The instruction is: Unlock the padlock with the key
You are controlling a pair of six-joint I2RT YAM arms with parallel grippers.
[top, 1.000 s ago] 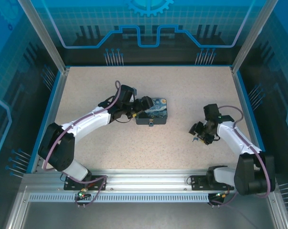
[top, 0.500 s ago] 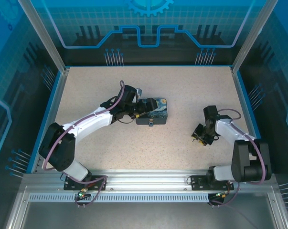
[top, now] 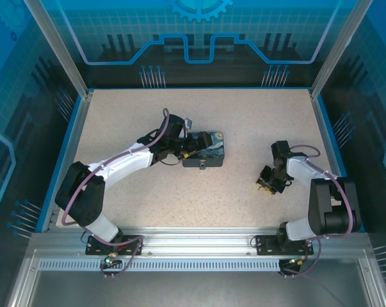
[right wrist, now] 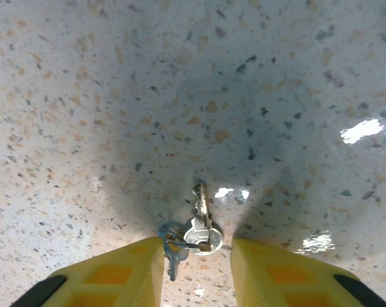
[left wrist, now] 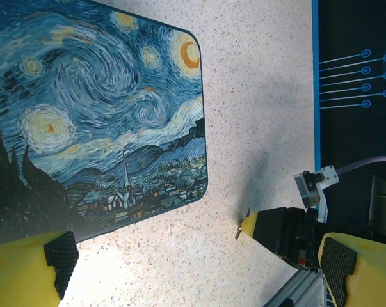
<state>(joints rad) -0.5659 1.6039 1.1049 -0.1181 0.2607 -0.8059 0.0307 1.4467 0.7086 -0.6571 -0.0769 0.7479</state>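
Leftward, the left claw (left wrist: pixel 199 259) gapes wide beside the painted blue box (left wrist: pixel 96 115), with the padlock (top: pixel 202 165) at the box's near edge. Farther right, the key (right wrist: pixel 202 220) lies on the counter (right wrist: pixel 180 77) between the right claw's (right wrist: pixel 197 262) fingers; I cannot tell whether they pinch it.

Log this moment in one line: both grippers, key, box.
left gripper: wide open at blue box edge | right gripper: low over table, jaws either side of key | key: flat on table, not lifted
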